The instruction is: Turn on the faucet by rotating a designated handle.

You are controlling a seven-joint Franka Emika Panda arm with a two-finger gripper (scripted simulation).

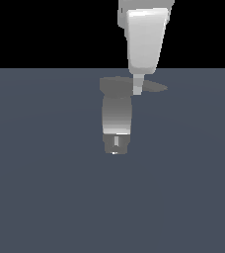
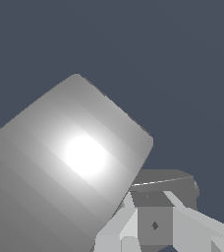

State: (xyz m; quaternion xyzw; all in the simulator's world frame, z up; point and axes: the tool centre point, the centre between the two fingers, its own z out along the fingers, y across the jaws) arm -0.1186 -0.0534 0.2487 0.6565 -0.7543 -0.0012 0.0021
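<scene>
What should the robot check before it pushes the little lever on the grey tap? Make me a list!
1. Faucet in view and standing on the floor: ok.
2. Handle sticks out toward the exterior view's right, free of clutter: ok.
3. Gripper is down at handle height, at the faucet's top cap: ok.
4. Fingers actually touching the handle: cannot tell.
5. Gripper open or shut: cannot tell; only one finger shows in the exterior view.
6. Room for the handle to swing: ok; bare floor all round.
</scene>
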